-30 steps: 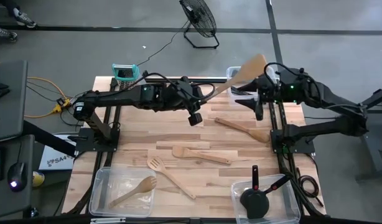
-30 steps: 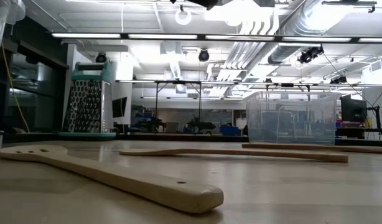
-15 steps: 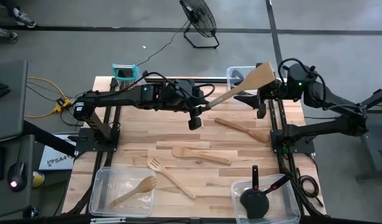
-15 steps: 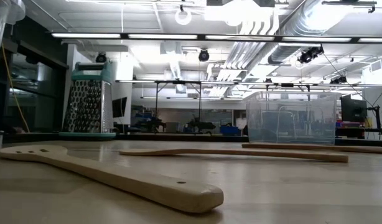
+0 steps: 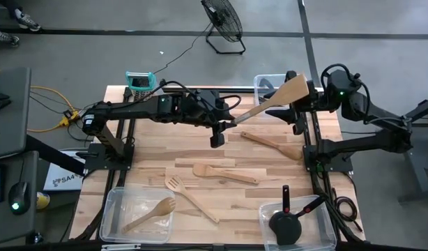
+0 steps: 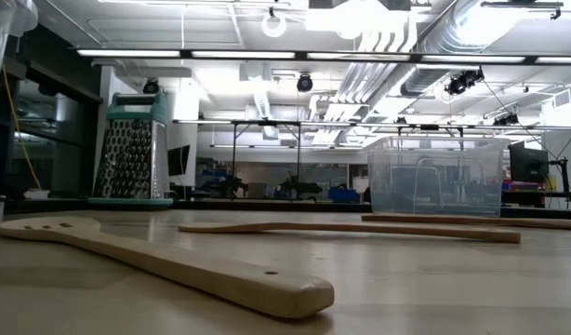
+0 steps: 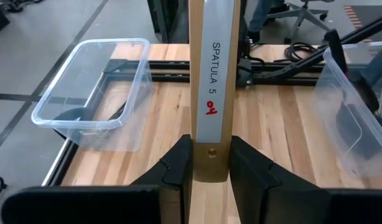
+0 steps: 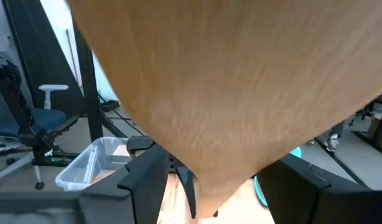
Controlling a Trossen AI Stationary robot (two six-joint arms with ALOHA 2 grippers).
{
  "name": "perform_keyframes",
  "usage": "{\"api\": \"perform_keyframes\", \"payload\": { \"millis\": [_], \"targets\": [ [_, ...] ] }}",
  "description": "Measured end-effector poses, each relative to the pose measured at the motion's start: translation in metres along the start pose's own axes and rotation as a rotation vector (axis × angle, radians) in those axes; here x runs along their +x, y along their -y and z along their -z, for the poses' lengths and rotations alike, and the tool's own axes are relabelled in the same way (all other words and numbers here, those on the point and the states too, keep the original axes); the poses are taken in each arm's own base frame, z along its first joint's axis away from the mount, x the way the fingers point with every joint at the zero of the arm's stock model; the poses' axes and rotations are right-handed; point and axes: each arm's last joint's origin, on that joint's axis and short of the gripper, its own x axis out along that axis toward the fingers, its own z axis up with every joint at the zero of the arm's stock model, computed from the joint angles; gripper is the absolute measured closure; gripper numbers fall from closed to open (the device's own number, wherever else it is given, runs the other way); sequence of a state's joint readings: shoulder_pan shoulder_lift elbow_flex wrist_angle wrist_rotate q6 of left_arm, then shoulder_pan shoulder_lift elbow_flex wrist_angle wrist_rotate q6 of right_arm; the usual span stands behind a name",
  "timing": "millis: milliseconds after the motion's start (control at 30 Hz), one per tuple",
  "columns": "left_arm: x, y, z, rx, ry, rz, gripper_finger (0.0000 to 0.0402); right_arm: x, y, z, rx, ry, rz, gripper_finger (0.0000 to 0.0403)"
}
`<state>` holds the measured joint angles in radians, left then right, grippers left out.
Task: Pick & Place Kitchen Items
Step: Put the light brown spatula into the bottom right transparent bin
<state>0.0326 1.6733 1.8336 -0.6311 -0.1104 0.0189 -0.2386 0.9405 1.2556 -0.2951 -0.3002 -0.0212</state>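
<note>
My left gripper is above the table's middle, shut on a pale wooden spatula labelled "SPATULA 5". The spatula slants up toward the far right, with its broad blade in the air by my right gripper. My right gripper is open. In the right wrist view its two fingers stand on either side of the blade's narrow end, and the blade fills most of that view. My left gripper pinches the spatula's handle near its free end, by the small hole, between its two fingers. The handle runs on ahead along the fingers' line. The spatula is lifted clear of the table. Of my right gripper, I cannot tell whether its fingers touch the blade.
A wooden spatula, a spoon and a slotted turner lie on the table. The near-left bin holds a wooden spoon and the near-right bin holds black pans. A clear bin and a grater stand at the far edge.
My left gripper has tipped the spatula, and its blade has swung toward the table's right edge and a little nearer. My right arm has risen, and its gripper now stands at the blade.
</note>
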Motion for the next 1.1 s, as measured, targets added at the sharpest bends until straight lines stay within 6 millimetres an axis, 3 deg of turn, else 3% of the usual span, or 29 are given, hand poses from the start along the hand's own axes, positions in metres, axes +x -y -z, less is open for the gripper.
{"api": "perform_keyframes", "payload": {
  "millis": [367, 1100],
  "targets": [
    [0.0002, 0.0005, 0.0000, -0.001, 0.001, 0.017, 0.0328, 0.0000, 0.0003, 0.0000, -0.005, 0.000, 0.010, 0.0291],
    [0.0002, 0.0005, 0.0003, 0.001, -0.002, 0.015, 0.0322, 0.0000, 0.0003, 0.0007, -0.005, -0.007, 0.009, 0.0293]
  ]
}}
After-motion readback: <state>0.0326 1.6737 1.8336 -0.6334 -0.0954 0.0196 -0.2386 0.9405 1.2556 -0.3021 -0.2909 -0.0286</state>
